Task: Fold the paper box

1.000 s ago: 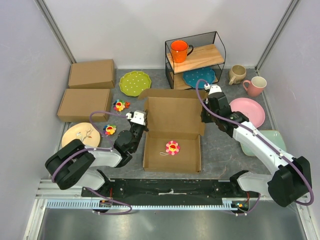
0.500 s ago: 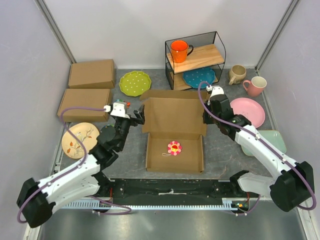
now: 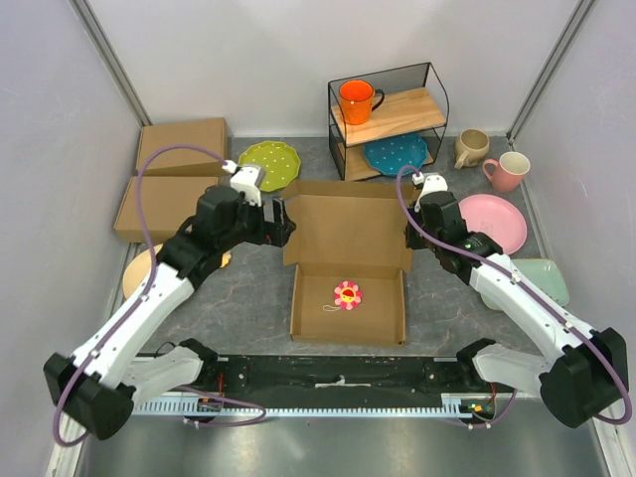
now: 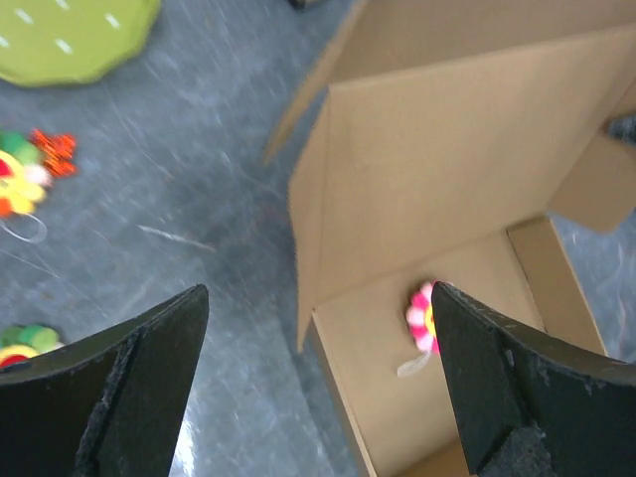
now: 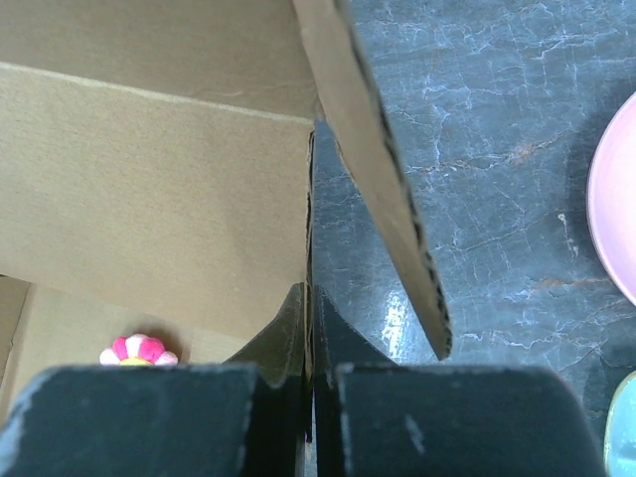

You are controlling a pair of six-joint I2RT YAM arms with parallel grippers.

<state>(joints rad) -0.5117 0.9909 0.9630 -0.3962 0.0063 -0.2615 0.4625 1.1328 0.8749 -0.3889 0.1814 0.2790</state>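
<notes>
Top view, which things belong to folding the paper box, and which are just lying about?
Job: paper box, left gripper open beside it, right gripper pinching its raised lid.
Lying about: two closed boxes, green plate, pink plate, wire rack, orange mug, pink mug.

paper box (image 3: 348, 231) lid upright, blocks rear; table (image 3: 248, 298) at left passable
</notes>
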